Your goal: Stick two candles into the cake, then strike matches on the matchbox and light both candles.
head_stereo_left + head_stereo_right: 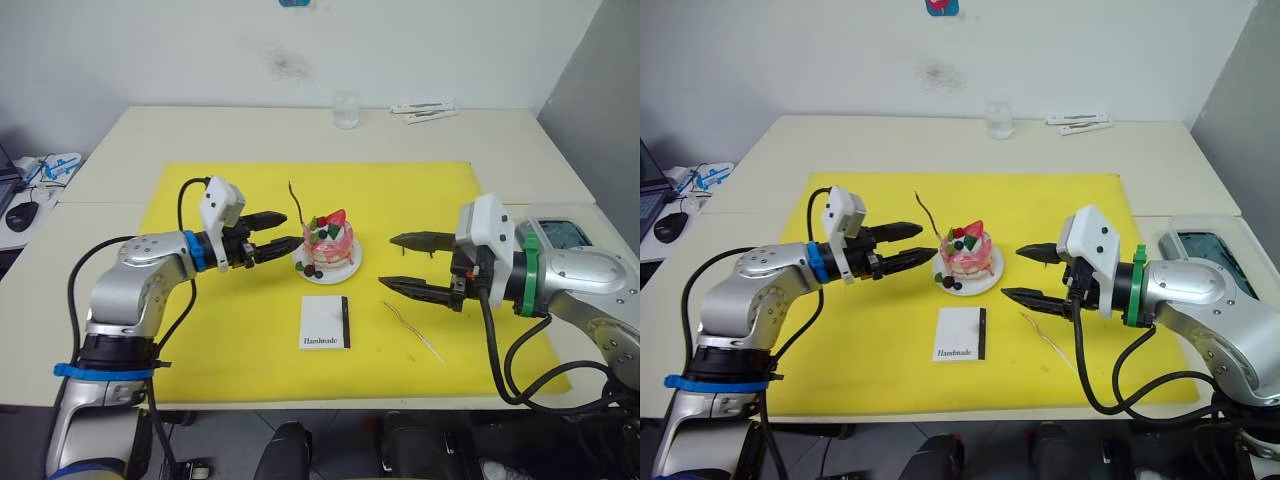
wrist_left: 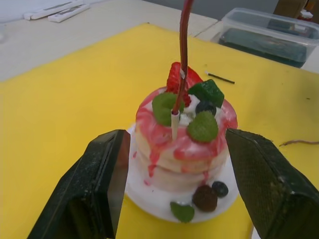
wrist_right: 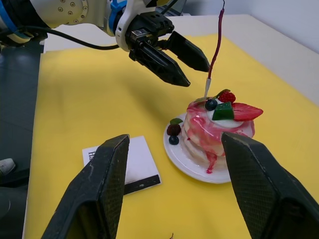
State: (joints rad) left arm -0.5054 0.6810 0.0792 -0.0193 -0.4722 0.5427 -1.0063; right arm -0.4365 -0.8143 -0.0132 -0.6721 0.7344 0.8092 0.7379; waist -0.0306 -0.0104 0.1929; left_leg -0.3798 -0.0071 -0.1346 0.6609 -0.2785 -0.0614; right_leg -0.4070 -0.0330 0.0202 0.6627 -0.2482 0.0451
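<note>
Pale tables (image 1: 300,130) carry our yellow mat (image 1: 200,330), and on it, near the middle, sits the cake (image 1: 331,243) on its white plate (image 1: 340,272). Our left gripper (image 1: 287,230) sits just beside the cake, jaws apart and empty; our right gripper (image 1: 405,263) hovers near the cake's other side, jaws wide and empty. The matchbox (image 1: 326,323) lies in front of the cake. 1 candle (image 2: 181,55) stands planted in the cake. We judge step 1 half done: candle 2 (image 1: 415,329) lies on the mat, and nothing is lit.
</note>
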